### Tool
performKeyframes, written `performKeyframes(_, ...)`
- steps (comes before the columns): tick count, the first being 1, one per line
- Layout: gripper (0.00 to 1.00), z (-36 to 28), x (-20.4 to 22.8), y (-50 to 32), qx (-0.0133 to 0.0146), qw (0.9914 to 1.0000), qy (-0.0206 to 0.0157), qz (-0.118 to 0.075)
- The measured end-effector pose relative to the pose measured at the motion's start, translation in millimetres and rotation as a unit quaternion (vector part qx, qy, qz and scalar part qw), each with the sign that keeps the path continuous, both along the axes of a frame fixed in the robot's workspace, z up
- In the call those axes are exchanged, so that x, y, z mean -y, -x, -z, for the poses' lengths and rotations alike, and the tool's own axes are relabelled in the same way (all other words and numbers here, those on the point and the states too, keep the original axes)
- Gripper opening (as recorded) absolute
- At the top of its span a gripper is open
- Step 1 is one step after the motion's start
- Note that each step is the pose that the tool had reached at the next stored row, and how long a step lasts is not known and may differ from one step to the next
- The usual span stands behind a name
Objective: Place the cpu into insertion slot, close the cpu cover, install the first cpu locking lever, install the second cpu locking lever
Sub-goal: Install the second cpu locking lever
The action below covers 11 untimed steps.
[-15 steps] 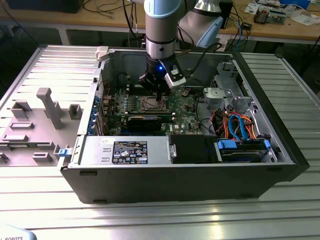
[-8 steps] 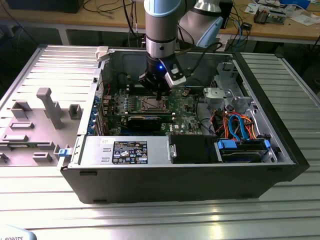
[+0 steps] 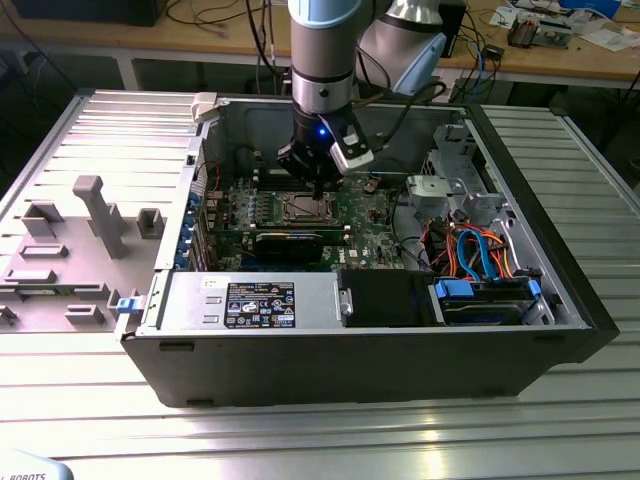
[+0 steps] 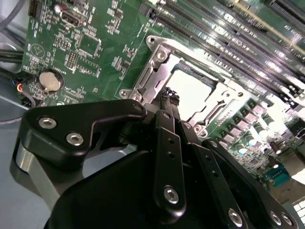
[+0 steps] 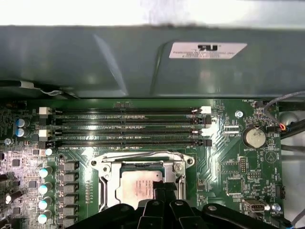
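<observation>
The cpu (image 5: 136, 183) lies in the insertion slot (image 3: 305, 208) on the green motherboard, and its silver top also shows in the second wrist view (image 4: 193, 90). The cpu cover (image 5: 107, 183) lies flat around it, so the chip shows through the window. A thin wire lever (image 5: 138, 155) runs along the socket's side nearest the memory slots. My gripper (image 4: 167, 97) is shut with nothing held. Its black tips come together at the cover's edge, right beside the chip. In the exterior view the gripper (image 3: 318, 188) hangs straight down over the socket.
Long black memory slots (image 5: 128, 126) run between the socket and the grey case wall (image 5: 143, 62). A coin battery (image 5: 253, 138) sits on the board. A black graphics card (image 3: 288, 243), the power supply (image 3: 250, 300) and cabled drive bays (image 3: 480, 255) crowd the case. A grey fixture tray (image 3: 80, 240) lies at the exterior view's left.
</observation>
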<state>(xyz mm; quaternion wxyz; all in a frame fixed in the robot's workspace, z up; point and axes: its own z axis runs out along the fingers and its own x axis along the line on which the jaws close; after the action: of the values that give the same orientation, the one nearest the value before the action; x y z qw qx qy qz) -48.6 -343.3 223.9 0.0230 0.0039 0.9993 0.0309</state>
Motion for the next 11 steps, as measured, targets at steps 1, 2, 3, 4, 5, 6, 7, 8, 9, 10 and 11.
performKeyframes(1,0.12,0.0,2.2,0.0,0.0000,1.00000,0.0000,0.000)
performKeyframes(2,0.12,0.0,4.0,0.0,0.0000,1.00000,0.0000,0.000)
performKeyframes(3,0.12,0.0,4.8,0.0,0.0000,1.00000,0.0000,0.000)
performKeyframes(4,0.12,0.0,4.9,0.0,0.0000,1.00000,0.0000,0.000)
performKeyframes(5,0.12,0.0,4.9,0.0,0.0000,1.00000,0.0000,0.000)
performKeyframes(6,0.12,-0.2,5.0,0.0,0.0000,1.00000,0.0000,0.000)
performKeyframes(7,0.12,-0.5,5.0,0.0,0.0000,1.00000,0.0001,0.000)
performKeyframes(8,0.12,-1.2,5.1,0.0,-0.0001,1.00000,0.0002,0.000)
performKeyframes(9,0.12,-1.5,5.0,0.0,0.0000,1.00000,0.0001,0.000)
performKeyframes(10,0.12,-2.2,5.1,0.0,0.0000,1.00000,0.0001,0.000)
performKeyframes(11,0.12,-3.2,5.1,0.0,0.0000,1.00000,0.0001,0.000)
